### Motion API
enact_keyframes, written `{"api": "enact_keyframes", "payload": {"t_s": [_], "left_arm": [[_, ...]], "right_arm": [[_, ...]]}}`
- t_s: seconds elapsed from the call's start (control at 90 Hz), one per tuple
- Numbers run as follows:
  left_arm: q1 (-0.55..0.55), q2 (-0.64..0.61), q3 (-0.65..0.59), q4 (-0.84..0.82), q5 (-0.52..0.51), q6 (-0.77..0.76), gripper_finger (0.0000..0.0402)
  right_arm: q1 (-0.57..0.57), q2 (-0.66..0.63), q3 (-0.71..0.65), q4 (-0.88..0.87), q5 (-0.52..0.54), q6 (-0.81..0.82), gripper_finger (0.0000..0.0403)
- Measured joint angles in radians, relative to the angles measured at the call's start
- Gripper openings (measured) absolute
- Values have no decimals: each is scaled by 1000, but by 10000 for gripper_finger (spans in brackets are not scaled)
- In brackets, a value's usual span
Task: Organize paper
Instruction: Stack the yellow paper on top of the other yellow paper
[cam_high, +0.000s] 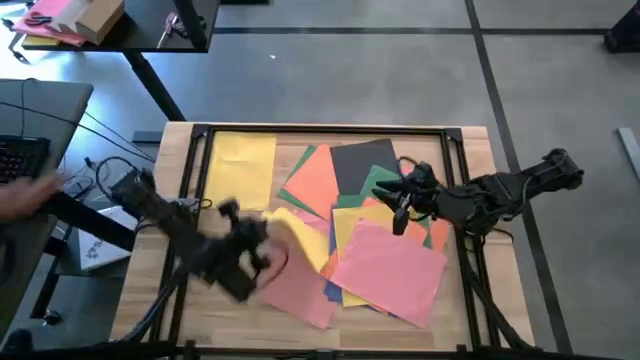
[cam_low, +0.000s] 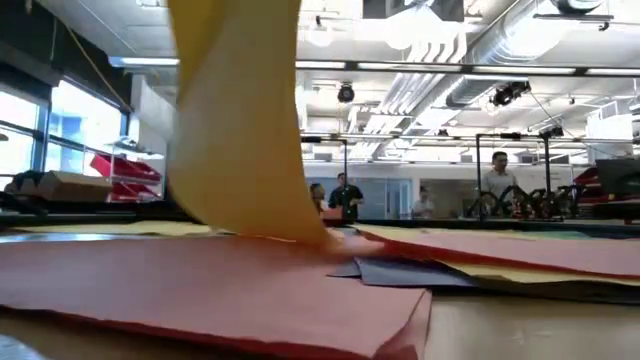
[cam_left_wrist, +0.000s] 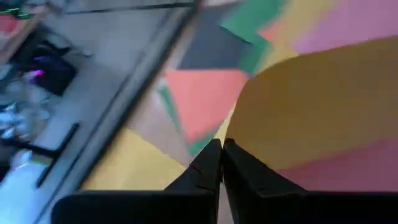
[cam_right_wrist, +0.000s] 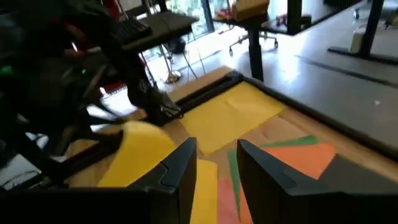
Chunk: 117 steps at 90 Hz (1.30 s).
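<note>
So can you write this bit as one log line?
left tool: shut on lifted yellow paper sheet | right tool: open above coloured paper pile | stage: sorting

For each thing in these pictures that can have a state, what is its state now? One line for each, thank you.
Left claw: shut on a curled yellow paper sheet, lifted off the pile.
Right claw: open, above the pile, holding nothing.
Flat yellow paper sheet: lying alone near the table's far left corner.
Large pink paper sheet: flat, on top of the pile.
Dark grey paper sheet: flat, partly covered.
</note>
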Motion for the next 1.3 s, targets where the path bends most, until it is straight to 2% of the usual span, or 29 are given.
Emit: {"api": "enact_keyframes", "payload": {"t_s": [0.2,0.333,0.5,0.667,0.822,0.967,1.056,1.089,1.211,1.3], "left_arm": [[345,-142,0,30,23,294,0],[588,-210,0,180,69,624,0],[889,-258,7,383,206,988,0],[1074,-262,85,428,281,1229,0],[1123,-263,153,339,401,1207,0],[1123,-263,135,96,508,1031,0],[1123,-266,73,-3,523,940,0],[1123,-273,38,3,537,927,0],[1123,-315,-100,24,689,885,0],[1123,-325,-217,32,703,891,0]], "right_arm": [[-72,0,64,-4,33,-159,99],[-142,0,81,-3,89,-263,99],[-241,1,82,22,119,-340,99],[-318,1,82,21,98,-399,99],[-367,0,82,-16,92,-414,99],[-412,1,82,-62,82,-398,99],[-448,1,70,-65,74,-385,99],[-466,1,65,-66,70,-383,99],[-531,1,53,-62,24,-380,99],[-579,2,52,-52,-10,-377,99]]}}
